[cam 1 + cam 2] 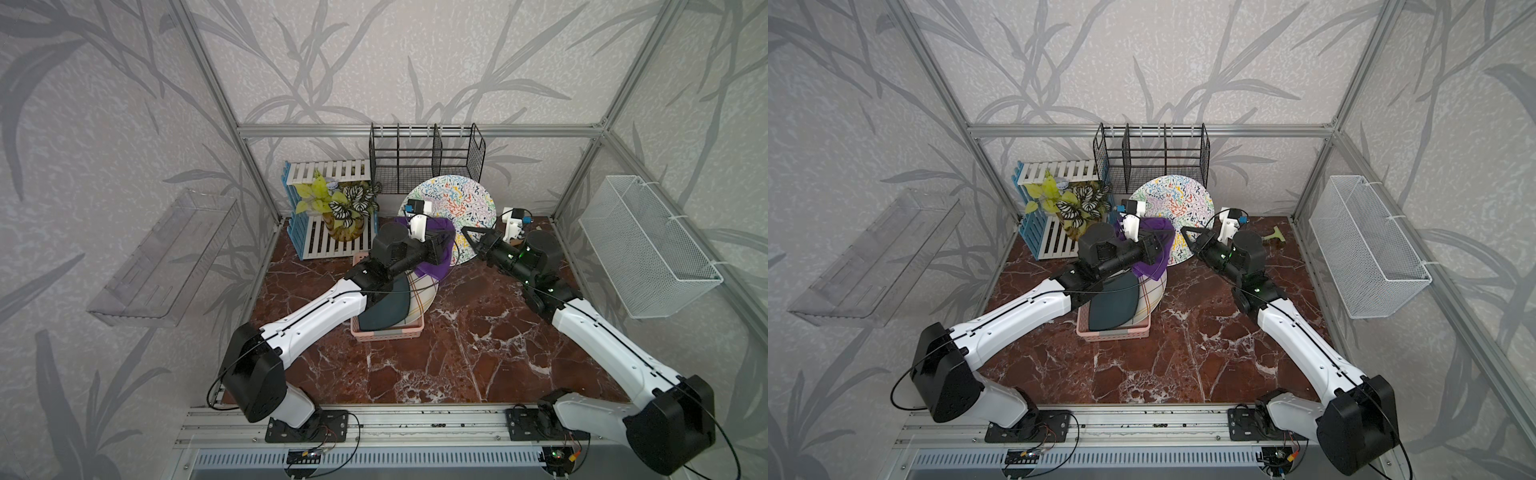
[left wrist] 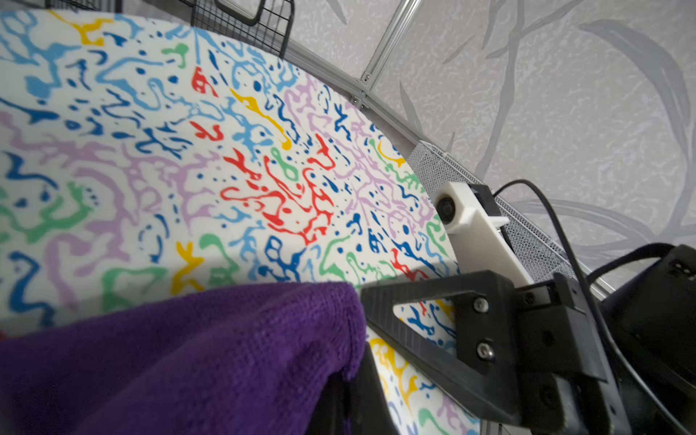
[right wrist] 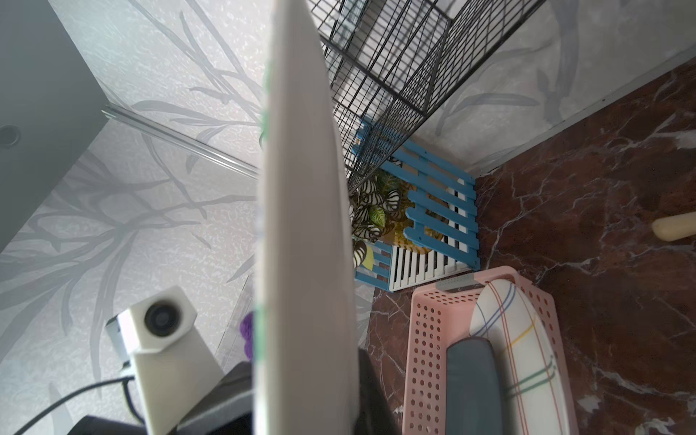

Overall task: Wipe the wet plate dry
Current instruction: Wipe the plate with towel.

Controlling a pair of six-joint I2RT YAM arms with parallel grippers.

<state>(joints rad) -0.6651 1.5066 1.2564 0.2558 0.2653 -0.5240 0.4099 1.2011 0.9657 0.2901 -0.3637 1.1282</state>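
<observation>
Pinching the rim of the patterned plate [image 1: 453, 199] with the right end effector [image 1: 467, 235], jaws pressed together on its edge, to stand it near upright and offer its face for wiping; gripping the purple cloth [image 2: 188, 357] with the left end effector [image 1: 440, 249], shut on a bunched fold, laid against the lower face just beside that pinch; judged mid-wipe, upper face not yet reached; below the left end effector, pink basket [image 1: 386, 336] of other plates [image 1: 419, 291] on the bench [image 1: 457, 332]; beyond the held plate, black wire rack [image 1: 424, 158]
</observation>
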